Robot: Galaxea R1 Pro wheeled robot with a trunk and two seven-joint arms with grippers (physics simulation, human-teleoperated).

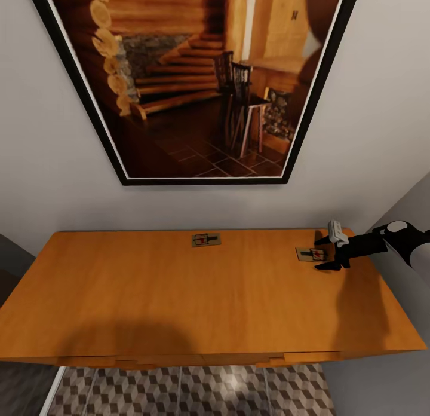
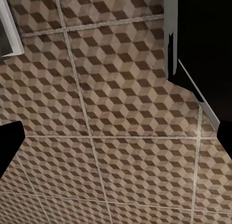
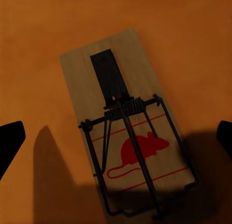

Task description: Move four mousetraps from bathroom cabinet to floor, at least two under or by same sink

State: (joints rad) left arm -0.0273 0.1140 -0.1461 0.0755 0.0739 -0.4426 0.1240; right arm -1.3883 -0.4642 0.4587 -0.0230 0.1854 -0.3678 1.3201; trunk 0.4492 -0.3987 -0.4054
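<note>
While the right gripper (image 1: 329,253) hovers, fingers apart, over a mousetrap (image 1: 312,254) on the cabinet (image 1: 179,296), pickup is underway; next: descend and clamp.

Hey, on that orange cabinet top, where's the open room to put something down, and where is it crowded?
The cabinet top is bare from its left edge across to the middle mousetrap by the wall, and along the whole front. It is crowded at the right rear corner, where the right gripper hangs over the second mousetrap.
</note>
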